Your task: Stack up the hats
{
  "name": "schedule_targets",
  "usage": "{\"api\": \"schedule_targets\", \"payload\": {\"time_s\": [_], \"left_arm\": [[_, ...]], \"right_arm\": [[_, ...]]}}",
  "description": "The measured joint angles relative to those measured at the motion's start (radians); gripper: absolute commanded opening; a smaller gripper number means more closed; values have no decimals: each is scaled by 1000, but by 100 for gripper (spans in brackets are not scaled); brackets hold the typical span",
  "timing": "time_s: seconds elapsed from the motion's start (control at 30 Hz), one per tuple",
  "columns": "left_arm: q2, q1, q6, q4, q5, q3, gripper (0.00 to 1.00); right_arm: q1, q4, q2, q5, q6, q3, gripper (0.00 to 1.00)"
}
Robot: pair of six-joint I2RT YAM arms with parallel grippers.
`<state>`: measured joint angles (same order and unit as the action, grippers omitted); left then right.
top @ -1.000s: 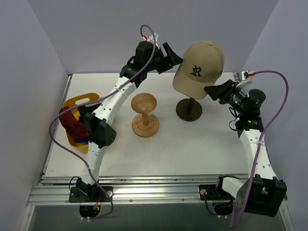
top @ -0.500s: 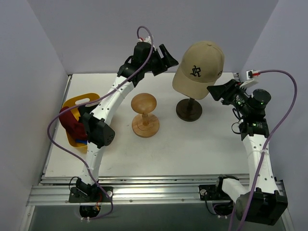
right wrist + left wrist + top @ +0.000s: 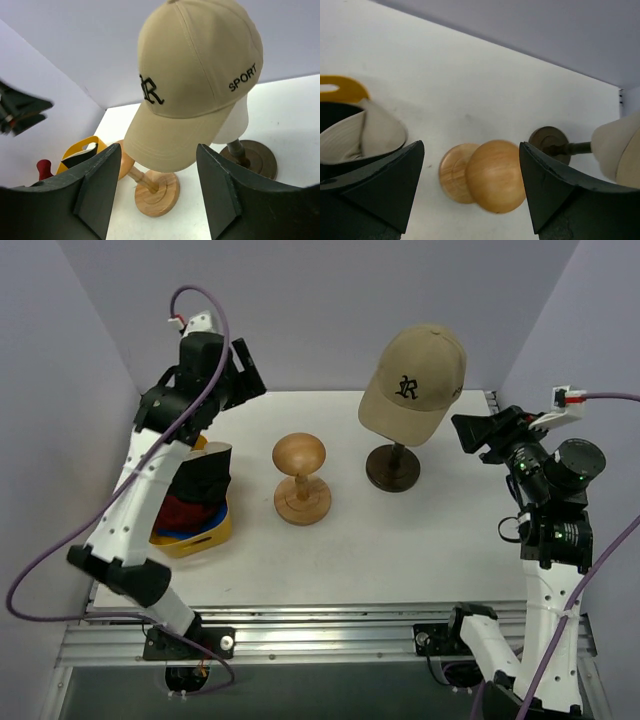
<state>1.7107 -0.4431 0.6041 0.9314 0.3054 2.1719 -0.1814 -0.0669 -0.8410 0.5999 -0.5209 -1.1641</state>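
A: Where r the hats?
B: Tan baseball cap (image 3: 412,375) sits on the cream mannequin head (image 3: 234,125), far side, right of the middle. The other 3 r in the yellow tray (image 3: 215,532) on the left. Black bucket hat (image 3: 205,472) is on top, dark red hat (image 3: 183,512) under it, and a bit of bright blue cap (image 3: 172,534) shows at the bottom.
A: Why's the left gripper up there?
B: Left gripper (image 3: 471,148) hangs high at the far left, near the tray. Jaws wide, nothing in them. I think it's lining up for the tray hats. Its cam looks down at the wooden mushroom stand (image 3: 300,478) & the black hat's pale inside.
A: & the right one?
B: Right gripper (image 3: 159,149) is just right of the tan cap, not touching. Jaws wide, empty too. Prob keeping out of the way.
A: Much done?
B: 1 hat's on the head, 3 to go, I'd say.
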Motion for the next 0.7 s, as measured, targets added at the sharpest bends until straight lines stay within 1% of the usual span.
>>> {"api": "schedule_targets", "payload": {"time_s": [0.1, 0.13, 0.2, 0.23, 0.27, 0.3, 0.37, 0.43, 0.5, 0.6, 0.7], "left_arm": [[-223, -8, -18, 34, 103, -198, 87], [-295, -4, -19, 38, 140, -266, 87], [-393, 8, -18, 64, 190, -362, 89], [-434, 19, -18, 77, 211, -404, 89], [-476, 34, -14, 84, 227, -454, 89], [-500, 49, -14, 92, 232, -485, 89], [-537, 96, -14, 112, 231, -545, 89], [-549, 144, -16, 125, 227, -590, 89], [-545, 180, -23, 126, 204, -623, 89], [-529, 217, -37, 123, 162, -684, 89], [-506, 232, -49, 124, 139, -738, 89]], "right_arm": [[28, -35, -25, -17, 14, -77, 56], [68, -52, -50, -40, 23, -114, 56], [171, -66, -97, -84, 35, -162, 56], [245, -81, -124, -127, 43, -186, 55], [354, -100, -155, -192, 55, -220, 55], [430, -110, -183, -232, 64, -242, 55], [648, -133, -244, -362, 93, -278, 56], [836, -154, -279, -478, 121, -282, 56], [988, -166, -284, -575, 147, -262, 56], [1137, -156, -241, -689, 175, -205, 56], [1219, -147, -175, -761, 192, -144, 56]]}}
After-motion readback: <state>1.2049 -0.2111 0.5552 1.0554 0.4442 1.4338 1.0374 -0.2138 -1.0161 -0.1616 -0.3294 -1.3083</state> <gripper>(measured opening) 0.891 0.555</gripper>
